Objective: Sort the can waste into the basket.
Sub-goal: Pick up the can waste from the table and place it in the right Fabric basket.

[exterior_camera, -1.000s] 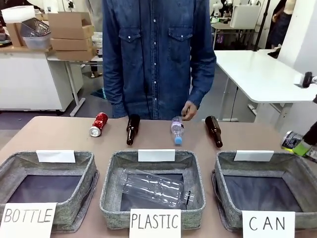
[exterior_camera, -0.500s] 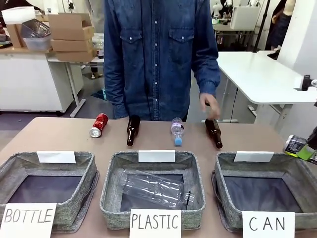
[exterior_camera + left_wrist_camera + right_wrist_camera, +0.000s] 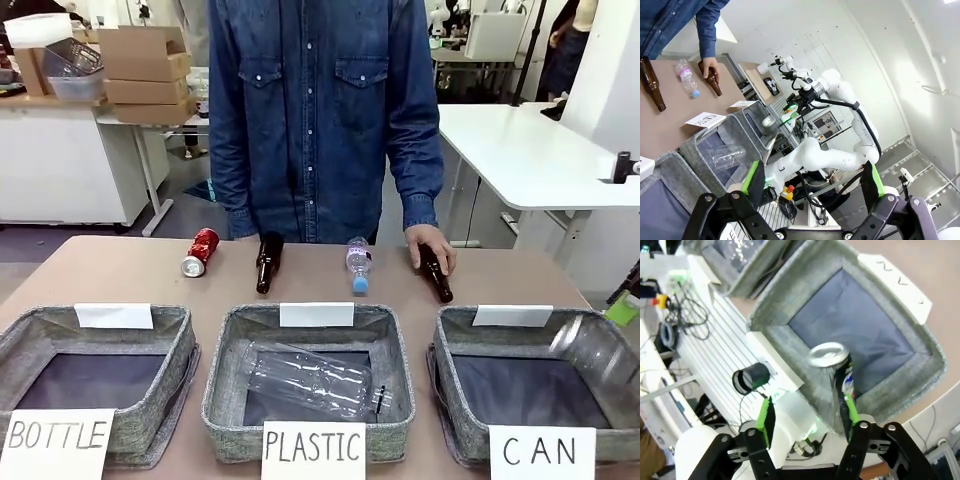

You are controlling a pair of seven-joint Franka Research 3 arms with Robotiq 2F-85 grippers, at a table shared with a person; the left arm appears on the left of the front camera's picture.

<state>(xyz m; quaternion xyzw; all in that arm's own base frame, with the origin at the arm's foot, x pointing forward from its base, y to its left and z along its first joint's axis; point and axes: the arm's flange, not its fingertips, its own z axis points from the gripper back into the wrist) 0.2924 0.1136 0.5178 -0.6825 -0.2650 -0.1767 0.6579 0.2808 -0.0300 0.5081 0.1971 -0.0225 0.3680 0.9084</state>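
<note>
Black can point(image 3: 837, 375) falling from right gripper point(image 3: 806, 407), fingers apart, into CAN basket point(image 3: 520, 390) at near right, red can point(image 3: 200, 251) lying far left on table point(image 3: 100, 275), left gripper point(image 3: 812, 175) fingers wide apart, empty, person's hand point(image 3: 430, 245) on brown bottle point(image 3: 441, 284).

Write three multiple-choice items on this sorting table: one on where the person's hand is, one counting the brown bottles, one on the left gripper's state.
1. Where does the person's hand rest?
A. on the small red metal can
B. on the right-hand brown glass bottle
C. inside the grey woven basket signed PLASTIC

2. How many brown glass bottles lie on the tan table?
A. one
B. two
C. three

3. How does the left gripper stand?
A. shut on a can
B. shut on a bottle
C. open, holding nothing

Answers:
1 B: the hand covers that bottle's upper part.
2 B: a second brown bottle lies further left.
3 C: its green pads stand far apart with nothing between them.
</note>
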